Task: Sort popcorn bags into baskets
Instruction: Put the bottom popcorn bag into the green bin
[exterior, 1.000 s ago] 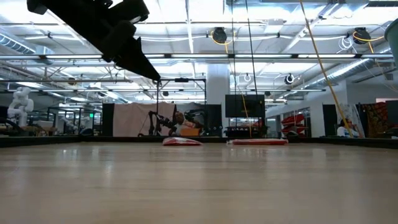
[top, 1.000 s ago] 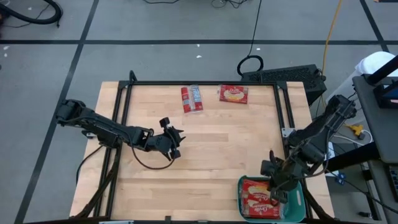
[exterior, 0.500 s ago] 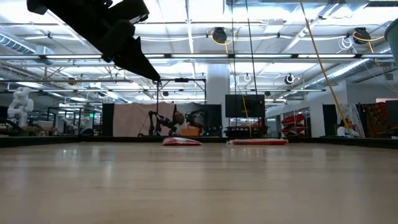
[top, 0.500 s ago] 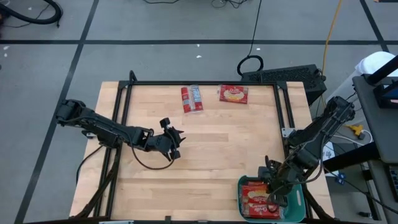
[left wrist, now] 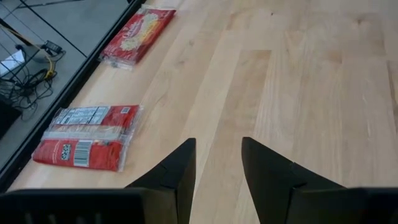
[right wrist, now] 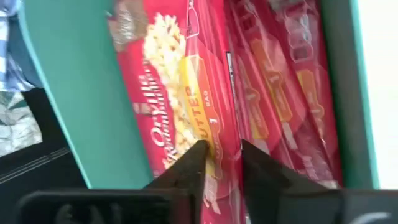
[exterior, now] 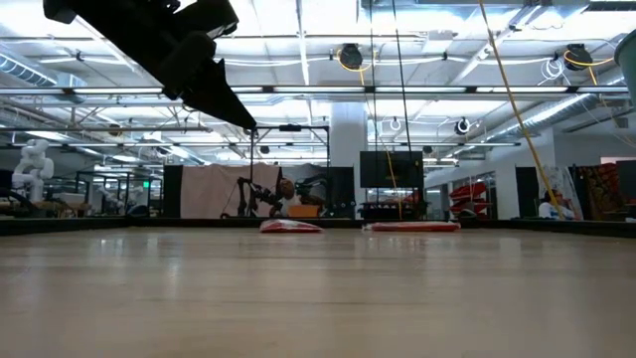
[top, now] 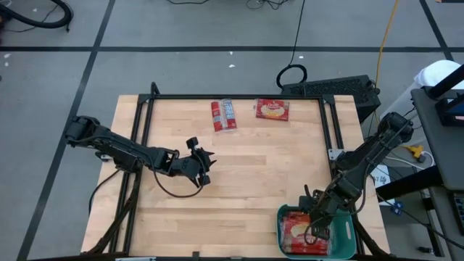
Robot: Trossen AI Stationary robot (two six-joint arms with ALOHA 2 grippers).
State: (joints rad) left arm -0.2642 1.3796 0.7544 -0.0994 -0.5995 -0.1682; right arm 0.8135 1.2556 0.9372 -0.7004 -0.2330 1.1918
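Two red popcorn bags lie flat by the table's far edge: one label side up (top: 223,115) (left wrist: 87,137), one with a yellow oval picture (top: 272,109) (left wrist: 138,35). The teal basket (top: 342,236) sits at the near right corner with several red bags (top: 293,233) inside. My right gripper (top: 312,228) (right wrist: 224,158) reaches down into the basket, its fingers close together around a red bag (right wrist: 180,93). My left gripper (top: 205,167) (left wrist: 217,155) hangs open above bare wood left of centre, short of the two far bags. My right gripper has the bag with the yellow "BUTTER" panel (right wrist: 208,134) between its two fingers, coming from above into the basket. The bag's edge runs into the gap, and the fingers cover the place of contact. The bag lies against the other bags and the teal wall (right wrist: 81,106).
A black frame rail (top: 239,97) runs round the table top. Bare wood stretches between the far bags and the basket. Cables and a dark box (top: 330,88) lie on the floor beyond the far edge; a grey cart (top: 442,109) stands to the right.
My right gripper has moved toward the table's near edge and down, from above the basket's far rim into the basket, among the bags. The left arm and the two far bags have kept still.
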